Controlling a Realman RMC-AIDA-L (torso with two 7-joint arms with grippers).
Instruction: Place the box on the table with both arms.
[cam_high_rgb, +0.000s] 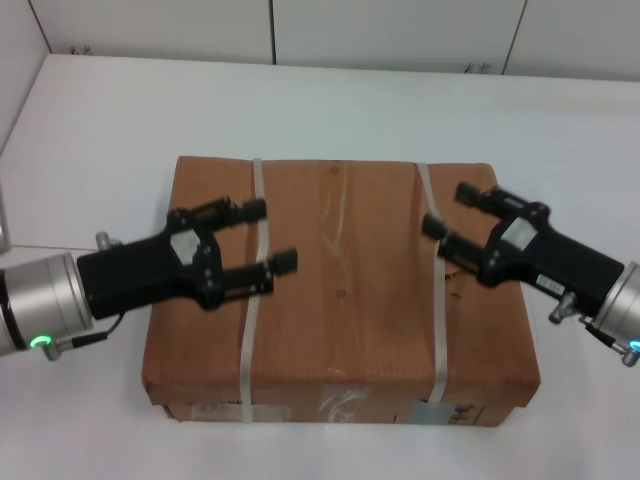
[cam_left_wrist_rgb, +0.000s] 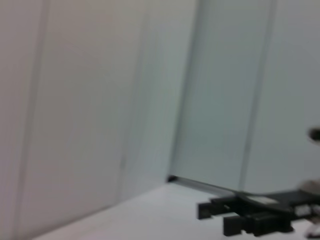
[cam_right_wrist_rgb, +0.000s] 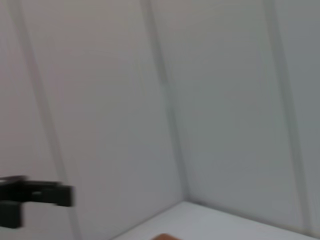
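The box (cam_high_rgb: 340, 300), wrapped in brown paper with two whitish straps (cam_high_rgb: 436, 300), lies flat on the white table (cam_high_rgb: 120, 130). Tape and labels show on its near side. My left gripper (cam_high_rgb: 270, 236) is open over the box's left part, by the left strap. My right gripper (cam_high_rgb: 448, 208) is open over the right part, by the right strap. Neither holds anything. Whether they touch the box top cannot be told. The left wrist view shows the right gripper (cam_left_wrist_rgb: 245, 215) farther off. The right wrist view shows the left gripper (cam_right_wrist_rgb: 35, 195) and a sliver of the box (cam_right_wrist_rgb: 165, 237).
White wall panels (cam_high_rgb: 400, 30) stand behind the table's far edge. The table's left edge (cam_high_rgb: 20, 120) runs along the left side. Bare tabletop lies around the box on all sides.
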